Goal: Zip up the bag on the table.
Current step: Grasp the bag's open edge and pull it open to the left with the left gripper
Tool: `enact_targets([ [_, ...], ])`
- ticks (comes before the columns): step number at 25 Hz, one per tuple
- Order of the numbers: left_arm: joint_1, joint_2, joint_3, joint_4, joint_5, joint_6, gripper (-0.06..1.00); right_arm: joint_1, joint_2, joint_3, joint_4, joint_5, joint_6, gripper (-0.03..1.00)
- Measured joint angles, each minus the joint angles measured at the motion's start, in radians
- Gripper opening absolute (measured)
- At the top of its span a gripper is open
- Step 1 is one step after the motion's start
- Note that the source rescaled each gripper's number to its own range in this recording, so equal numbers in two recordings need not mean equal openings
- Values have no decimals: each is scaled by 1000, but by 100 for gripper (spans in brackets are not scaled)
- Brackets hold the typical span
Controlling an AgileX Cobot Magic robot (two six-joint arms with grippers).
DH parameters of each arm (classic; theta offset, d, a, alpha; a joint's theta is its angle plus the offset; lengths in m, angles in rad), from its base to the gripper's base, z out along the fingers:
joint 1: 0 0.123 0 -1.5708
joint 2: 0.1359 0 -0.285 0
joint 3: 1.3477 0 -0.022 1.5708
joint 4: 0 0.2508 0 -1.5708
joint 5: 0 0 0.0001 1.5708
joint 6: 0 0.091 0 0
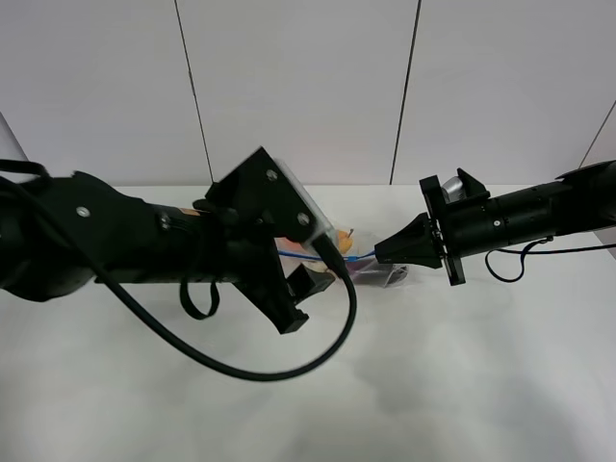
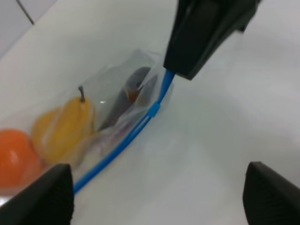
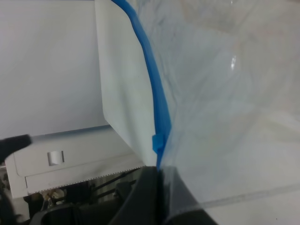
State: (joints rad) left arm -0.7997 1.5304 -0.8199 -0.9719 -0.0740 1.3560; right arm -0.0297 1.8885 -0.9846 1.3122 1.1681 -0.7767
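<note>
Bag [image 2: 117, 101] zip end in R hand [image 2: 180, 72] pinch

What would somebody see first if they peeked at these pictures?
A big black left arm and right arm meet over the middle of the white table. Where they meet lies a clear bag with a bright orange and yellow pear inside. The right tool pinches shut on the end of its blue zipper strip.
</note>
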Motion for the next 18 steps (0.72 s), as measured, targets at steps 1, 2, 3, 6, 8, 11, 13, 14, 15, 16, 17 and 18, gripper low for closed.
enact_targets([
  [1,-24,24,0,0,-52,29,85,0,0,0,0,0,0,0],
  [2,-42,49,0,5,-95,52,85,0,0,0,0,0,0,0],
  [3,-62,68,0,15,-144,64,85,0,0,0,0,0,0,0],
  [6,-102,128,-1,87,-251,78,85,0,0,0,0,-1,0,0],
  [8,-123,159,-1,161,-300,79,85,0,0,0,0,-1,0,0],
  [11,-135,197,-1,292,-366,51,85,0,0,0,0,-1,0,0],
  [13,-136,226,-1,378,-406,0,85,0,0,0,0,-1,0,0],
  [14,-136,238,-1,419,-430,-24,85,0,0,0,0,-1,0,0],
  [15,-136,253,-1,455,-456,-54,85,0,0,0,1,-1,0,0],
  [16,-136,268,-1,497,-486,-83,85,0,0,0,1,-1,0,0],
  [17,-136,281,-1,534,-517,-104,85,0,0,0,1,-1,0,0],
  [18,-136,297,-1,559,-556,-126,84,0,0,0,1,-1,0,0],
])
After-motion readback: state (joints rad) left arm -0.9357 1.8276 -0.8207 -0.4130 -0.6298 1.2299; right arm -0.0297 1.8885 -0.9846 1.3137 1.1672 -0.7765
